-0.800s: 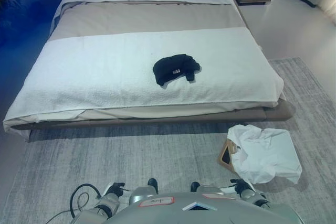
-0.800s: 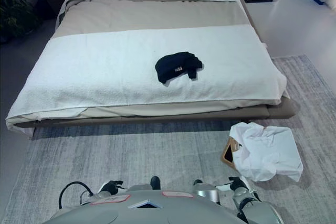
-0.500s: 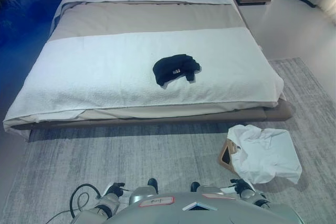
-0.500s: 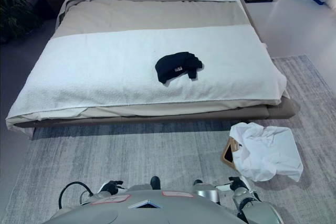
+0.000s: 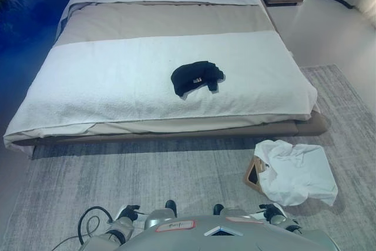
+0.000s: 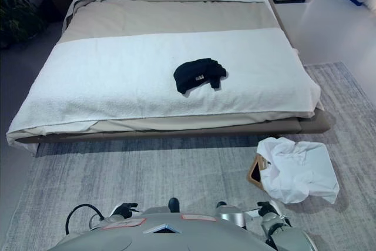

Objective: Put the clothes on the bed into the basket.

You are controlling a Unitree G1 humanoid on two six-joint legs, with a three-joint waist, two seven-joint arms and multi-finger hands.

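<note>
Left eye view: a crumpled black garment lies mid-bed, well apart from the floor basket draped in white cloth. Both hands are open.
</note>
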